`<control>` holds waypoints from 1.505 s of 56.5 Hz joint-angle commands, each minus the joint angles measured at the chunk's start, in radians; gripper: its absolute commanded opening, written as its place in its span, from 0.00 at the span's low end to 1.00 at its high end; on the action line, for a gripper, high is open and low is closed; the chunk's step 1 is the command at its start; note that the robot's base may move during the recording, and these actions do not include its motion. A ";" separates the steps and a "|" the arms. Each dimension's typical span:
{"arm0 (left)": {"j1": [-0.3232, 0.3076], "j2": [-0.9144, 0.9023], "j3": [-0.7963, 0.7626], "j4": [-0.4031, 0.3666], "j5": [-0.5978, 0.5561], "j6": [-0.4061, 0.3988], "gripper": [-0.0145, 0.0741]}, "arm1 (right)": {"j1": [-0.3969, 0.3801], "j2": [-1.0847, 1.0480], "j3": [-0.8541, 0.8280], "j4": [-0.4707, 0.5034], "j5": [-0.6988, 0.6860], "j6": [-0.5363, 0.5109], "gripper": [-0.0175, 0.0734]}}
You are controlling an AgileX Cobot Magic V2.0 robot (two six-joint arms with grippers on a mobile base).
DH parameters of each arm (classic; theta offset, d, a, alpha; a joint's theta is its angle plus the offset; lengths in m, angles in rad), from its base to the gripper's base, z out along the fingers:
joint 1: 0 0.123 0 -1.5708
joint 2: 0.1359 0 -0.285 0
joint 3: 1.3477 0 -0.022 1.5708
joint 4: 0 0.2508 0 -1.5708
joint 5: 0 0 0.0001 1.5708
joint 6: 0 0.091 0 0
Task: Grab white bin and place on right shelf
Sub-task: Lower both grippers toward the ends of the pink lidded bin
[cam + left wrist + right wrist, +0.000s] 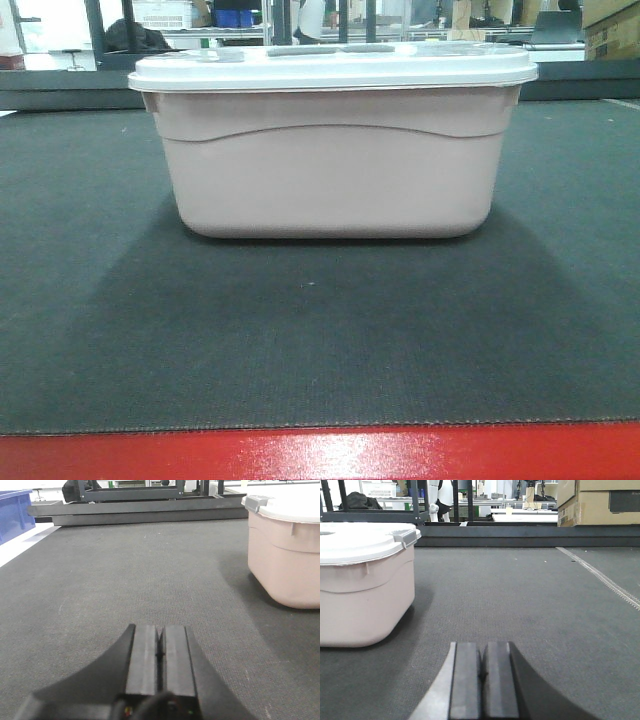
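White bin [330, 170], lid on, sits mid dark mat [300, 340] betw. left gripper [160, 647] & right gripper [483, 672], both pressed together, not touching it; blue crate [15, 512] off left, cardboard boxes [597, 502] off right.

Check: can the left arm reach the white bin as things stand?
Probably yes. The left gripper, jaws shut, sits over the dark mat; only bare mat lies between it and the white bin to its right. It must open first.
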 commanded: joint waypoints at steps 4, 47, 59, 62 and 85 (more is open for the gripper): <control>0.002 -0.014 0.013 -0.009 -0.091 -0.006 0.02 | -0.003 -0.018 -0.015 0.005 -0.091 -0.003 0.28; 0.002 -0.014 0.013 -0.037 -0.115 -0.006 0.02 | -0.003 -0.018 -0.016 0.005 -0.124 -0.003 0.28; 0.002 -0.008 0.001 -0.049 -0.289 -0.006 0.02 | -0.003 -0.018 -0.023 0.005 -0.213 -0.003 0.28; 0.002 -0.008 -0.036 -0.049 -0.309 -0.006 0.02 | -0.003 -0.017 -0.044 0.005 -0.258 -0.003 0.28; 0.000 0.270 -0.608 -0.002 0.065 -0.006 0.16 | -0.003 0.170 -0.517 0.005 -0.116 -0.003 0.31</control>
